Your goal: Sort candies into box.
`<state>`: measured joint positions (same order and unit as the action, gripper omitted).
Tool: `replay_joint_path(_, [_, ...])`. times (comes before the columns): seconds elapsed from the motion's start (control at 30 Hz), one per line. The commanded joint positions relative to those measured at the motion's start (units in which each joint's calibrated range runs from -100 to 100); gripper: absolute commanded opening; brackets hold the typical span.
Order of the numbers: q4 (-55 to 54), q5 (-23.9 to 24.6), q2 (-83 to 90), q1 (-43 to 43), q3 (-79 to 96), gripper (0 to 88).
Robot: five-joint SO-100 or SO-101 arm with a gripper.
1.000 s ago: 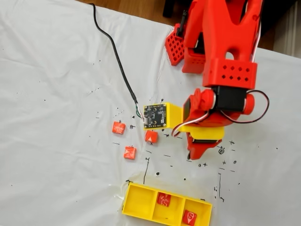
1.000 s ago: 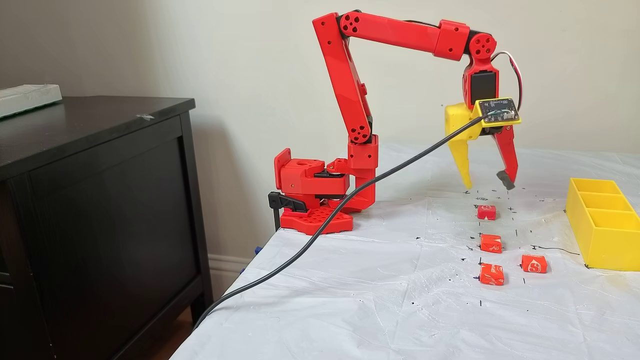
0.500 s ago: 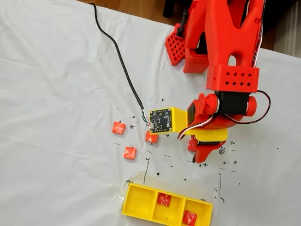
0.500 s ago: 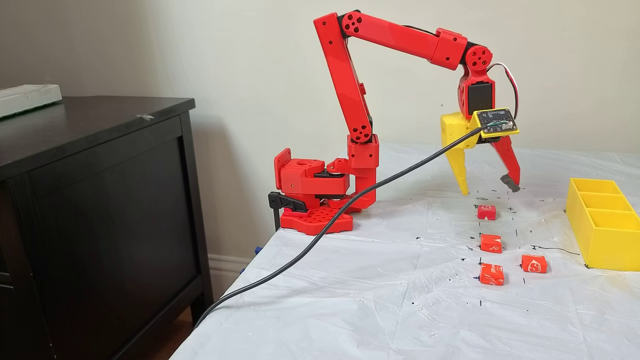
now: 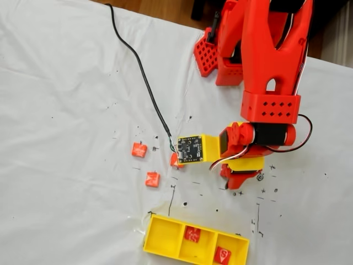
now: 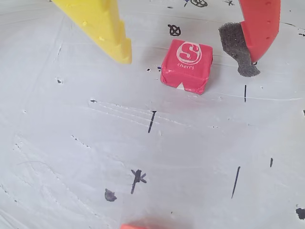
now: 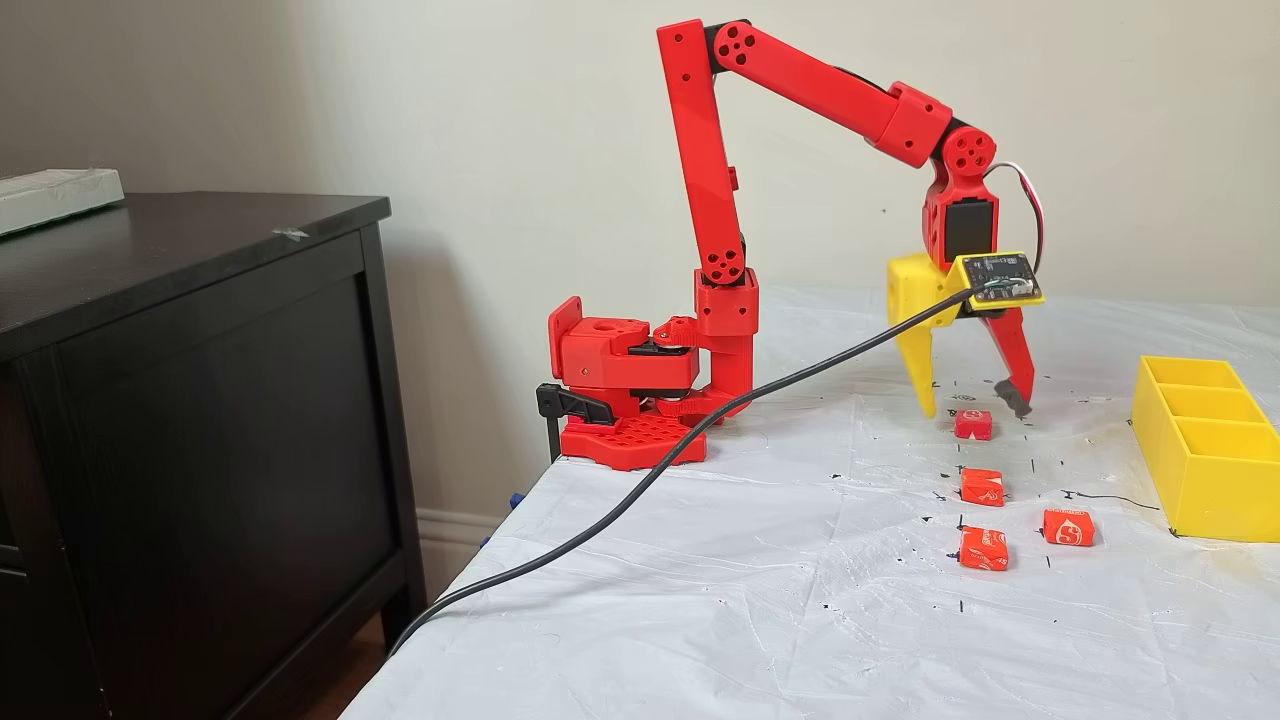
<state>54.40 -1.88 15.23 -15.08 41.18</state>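
Note:
In the wrist view a red-pink candy [image 6: 186, 67] marked "S cherry" lies on the white cloth between the yellow finger [image 6: 102, 26] and the red finger [image 6: 259, 28]. My gripper [image 6: 190, 56] is open and straddles it without touching. In a fixed view from the side the gripper [image 7: 973, 408] hangs just above that candy [image 7: 972, 424], and three more candies [image 7: 982, 487] lie nearer the camera. In a fixed view from above, two candies [image 5: 192, 233] sit in the yellow box [image 5: 162, 238], in its middle and right compartments; more candies [image 5: 139, 149] lie loose.
A black cable [image 7: 700, 440] runs from the wrist board across the cloth and off the table's left edge. The red arm base [image 7: 620, 400] is clamped at the table's back-left corner. A dark cabinet [image 7: 200, 400] stands left of the table. The box [image 7: 1210, 470] sits at the right.
The arm has stretched forward and lowered. The open gripper has come down from above the table to either side of the candy nearest the base. The candies have not moved.

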Motion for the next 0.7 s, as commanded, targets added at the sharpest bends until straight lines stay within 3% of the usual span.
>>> replay_joint_path(0.0, [-0.9, 0.3, -0.5, -0.7, -0.9, 28.1])
replay_joint_path(0.57, [-2.1, 0.9, -6.1, -1.2, -4.8, 25.0])
replay_joint_path(0.67, [-2.0, 1.0, -6.5, -1.2, -5.5, 21.2])
